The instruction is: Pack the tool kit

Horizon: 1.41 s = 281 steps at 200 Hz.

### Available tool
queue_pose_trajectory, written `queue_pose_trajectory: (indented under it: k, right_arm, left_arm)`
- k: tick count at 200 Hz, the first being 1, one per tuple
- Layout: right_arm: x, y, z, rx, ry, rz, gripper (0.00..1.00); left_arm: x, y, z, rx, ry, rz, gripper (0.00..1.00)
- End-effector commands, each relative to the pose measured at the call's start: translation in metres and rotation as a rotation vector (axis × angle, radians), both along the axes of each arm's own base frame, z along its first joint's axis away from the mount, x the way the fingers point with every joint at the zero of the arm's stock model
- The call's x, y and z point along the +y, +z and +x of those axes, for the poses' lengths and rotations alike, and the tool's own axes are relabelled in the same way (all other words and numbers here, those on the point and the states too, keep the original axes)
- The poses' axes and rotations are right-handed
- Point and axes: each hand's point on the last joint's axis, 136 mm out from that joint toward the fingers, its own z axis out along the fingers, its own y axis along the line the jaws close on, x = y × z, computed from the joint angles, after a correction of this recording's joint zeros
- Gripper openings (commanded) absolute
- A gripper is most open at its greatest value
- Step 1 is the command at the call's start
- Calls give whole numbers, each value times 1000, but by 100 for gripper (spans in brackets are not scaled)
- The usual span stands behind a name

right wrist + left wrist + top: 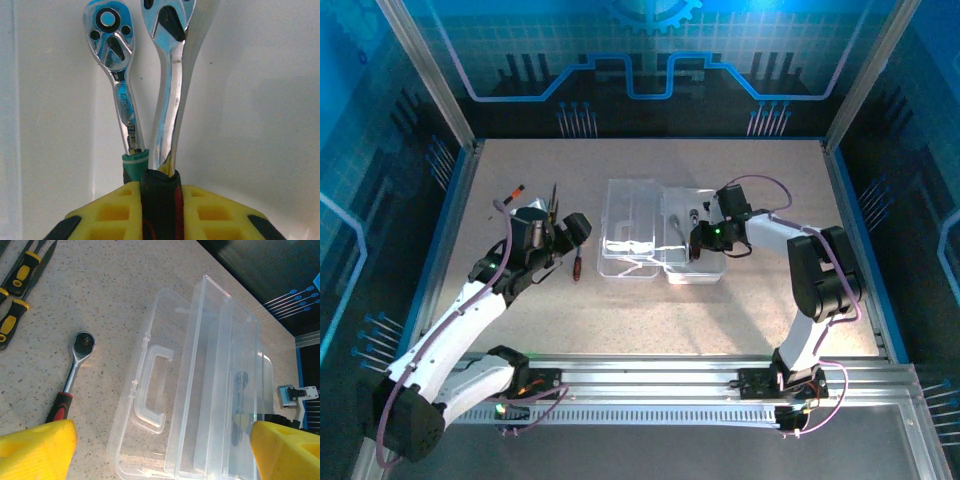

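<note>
Right wrist shows your right claw (160,215) clamped on the rubber handle (159,192) of a chrome ratchet (169,100) lying, it seems, inside the clear case (630,225) on the counter (720,310): stiff, head-heavy, slick steel, so grip the rubber; left claw (160,450) gapes wide.

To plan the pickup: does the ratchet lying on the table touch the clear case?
Apart. Left wrist view shows bare table between the ratchet and the case.

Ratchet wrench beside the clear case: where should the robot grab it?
By its red-and-black handle, coming straight down from above and pinching across it. The wrench lies flat on the table, and the handle is thicker than the shiny shaft, with bare table on both sides.
</note>
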Motion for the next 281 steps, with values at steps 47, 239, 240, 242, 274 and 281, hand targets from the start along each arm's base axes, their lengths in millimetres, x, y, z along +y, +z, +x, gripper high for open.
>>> queue_pose_trajectory:
  k: [47,239,240,242,274,281]
  right_arm:
    - [9,14,8,-37,2,11,30]
    - [-12,143,-37,-371,-51,103,27]
    - [-12,140,-38,-367,-51,102,27]
    - [-13,138,-40,-363,-50,102,27]
    - [-22,127,-60,-357,-67,91,31]
    - [-23,126,-62,-361,-74,97,31]
  left_arm:
    - [2,0,-4,12,-15,11,90]
    - [23,-62,24,235,-18,186,71]
    - [23,-63,24,239,-19,184,71]
    - [22,-65,25,248,-22,181,71]
    - [14,-99,39,373,-82,182,72]
    - [13,-106,42,403,-94,191,71]
